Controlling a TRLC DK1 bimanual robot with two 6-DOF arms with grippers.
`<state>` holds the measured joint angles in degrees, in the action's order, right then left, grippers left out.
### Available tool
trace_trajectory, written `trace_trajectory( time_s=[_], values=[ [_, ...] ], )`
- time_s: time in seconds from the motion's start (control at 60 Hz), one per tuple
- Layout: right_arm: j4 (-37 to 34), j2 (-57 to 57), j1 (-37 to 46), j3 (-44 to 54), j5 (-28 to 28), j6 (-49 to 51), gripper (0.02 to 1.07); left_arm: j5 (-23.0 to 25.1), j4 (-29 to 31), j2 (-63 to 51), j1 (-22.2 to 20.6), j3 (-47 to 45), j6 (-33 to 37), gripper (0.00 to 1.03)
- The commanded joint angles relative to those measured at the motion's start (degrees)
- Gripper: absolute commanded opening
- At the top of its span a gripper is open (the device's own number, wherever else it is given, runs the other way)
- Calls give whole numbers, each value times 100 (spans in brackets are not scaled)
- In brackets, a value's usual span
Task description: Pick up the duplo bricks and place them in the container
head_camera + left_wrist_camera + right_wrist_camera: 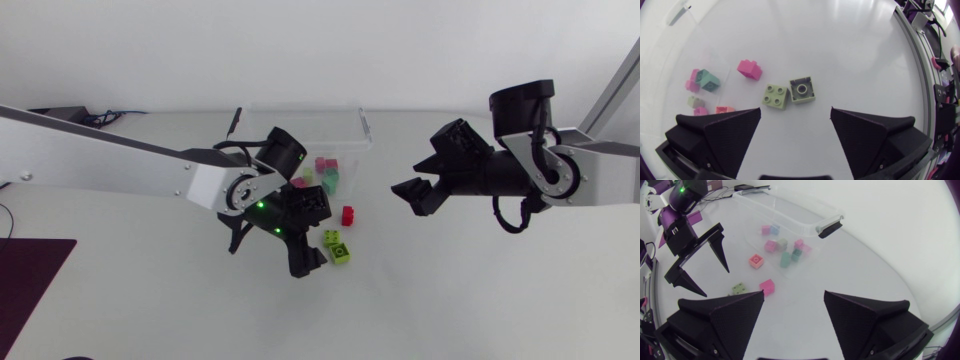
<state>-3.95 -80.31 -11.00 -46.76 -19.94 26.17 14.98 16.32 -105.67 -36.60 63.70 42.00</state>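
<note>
White table (855, 55), left gripper (796, 110) gaping empty, lime duplo brick (776, 96) just ahead: probably light, rigid, slick plastic, best pinched across flat sides.

Left arm (120, 165) extended across the table, wrist bent down; left gripper (796, 110) faces the surface, jaws wide apart. Right arm (600, 170) reaching in over the table from the right; right gripper (794, 293) likewise spread, with the left gripper ahead of its jaws, to one side.
</note>
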Motion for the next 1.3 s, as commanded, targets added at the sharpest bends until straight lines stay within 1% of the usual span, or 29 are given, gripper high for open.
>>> trace_trajectory(
  time_s=[0.0, 0.083, 0.183, 0.3, 0.367, 0.533, 0.65, 0.733, 0.883, 0.933, 1.0, 1.05, 1.15, 1.283],
  values=[
    [122, 174, 81, 255, -97, 134, 89, -118, 135, -305, -119, 248, -157, 96],
    [122, 235, 125, 370, -150, 186, 89, -250, 170, -446, -146, 353, -139, 96],
    [122, 244, 99, 607, -194, 301, 89, -259, 240, -560, -111, 459, -95, 96],
    [113, 51, -191, 879, -194, 591, 89, -259, 293, -543, -31, 406, -51, 96],
    [52, -116, -297, 941, -256, 793, 89, -259, 284, -543, -14, 397, -43, 96],
    [34, -292, -367, 976, -484, 916, 89, -250, 240, -718, 100, 608, 142, 96],
    [-27, -248, -561, 1143, -598, 1004, 89, -259, 276, -762, 12, 705, 142, 95],
    [-10, -503, -763, 1134, -581, 1083, 89, -312, 451, -824, -93, 837, 142, 94],
    [-1, -1030, -983, 853, -554, 1153, 89, -365, 768, -973, -128, 1109, 80, 88],
    [-1, -1127, -1070, 774, -537, 1153, 89, -365, 873, -1026, -155, 1206, 72, 82],
    [-10, -1144, -1114, 721, -528, 1153, 89, -373, 979, -1088, -172, 1303, 54, 77],
    [-19, -1144, -1123, 704, -537, 1144, 89, -382, 1058, -1132, -181, 1373, 54, 77],
    [-19, -1197, -1193, 686, -528, 1136, 89, -435, 1242, -1263, -198, 1584, 45, 66],
    [-19, -1188, -1202, 704, -502, 1144, 89, -575, 1576, -1509, -286, 1962, -7, 58]
  ],
)
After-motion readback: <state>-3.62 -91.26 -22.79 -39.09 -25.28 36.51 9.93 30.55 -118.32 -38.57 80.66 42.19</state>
